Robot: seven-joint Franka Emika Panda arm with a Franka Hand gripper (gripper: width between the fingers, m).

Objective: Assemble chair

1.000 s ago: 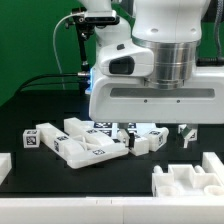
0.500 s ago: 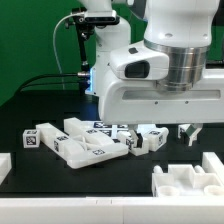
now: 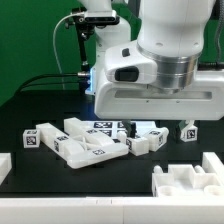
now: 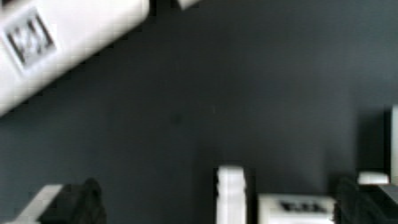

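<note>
Because the chair parts (image 3: 88, 142) lie loose in a heap on the black bench (image 3: 140, 176), toward the exterior view's left, with none joined that you can see, the assembly looks barely begun. One small tagged block (image 3: 187, 132) sits apart toward the exterior view's right. Your pincer (image 4: 217, 203) hangs over the bench with jaws spread wide and empty, probably ready to drop over a chunky part.
</note>
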